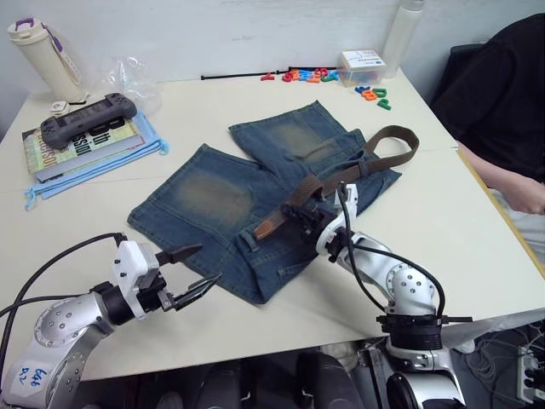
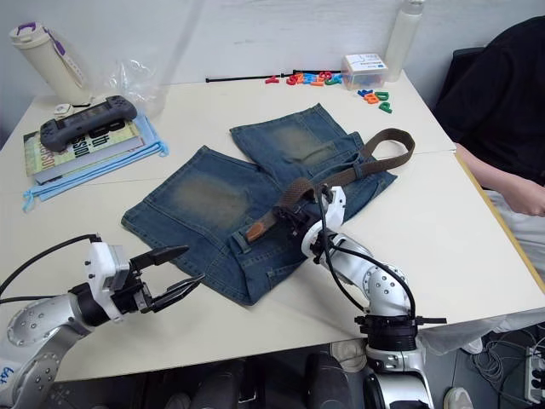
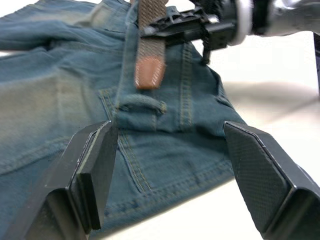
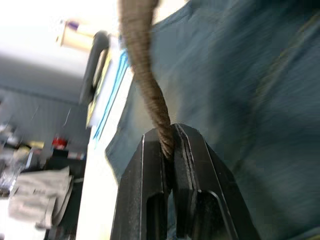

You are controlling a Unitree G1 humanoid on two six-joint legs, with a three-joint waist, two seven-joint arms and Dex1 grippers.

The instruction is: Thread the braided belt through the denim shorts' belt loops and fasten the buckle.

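Right gripper (image 1: 300, 216) is pinching the belt (image 1: 300, 192) over the shorts (image 1: 213, 204); left gripper (image 1: 189, 271) sits spread wide just off the hem.

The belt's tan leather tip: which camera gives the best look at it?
The left wrist view: the braided belt's tip lies large and unobstructed just above a belt loop. Both eye views show it small, beside the right gripper. The right wrist view shows twisted strap pinched between its fingers, no tip.
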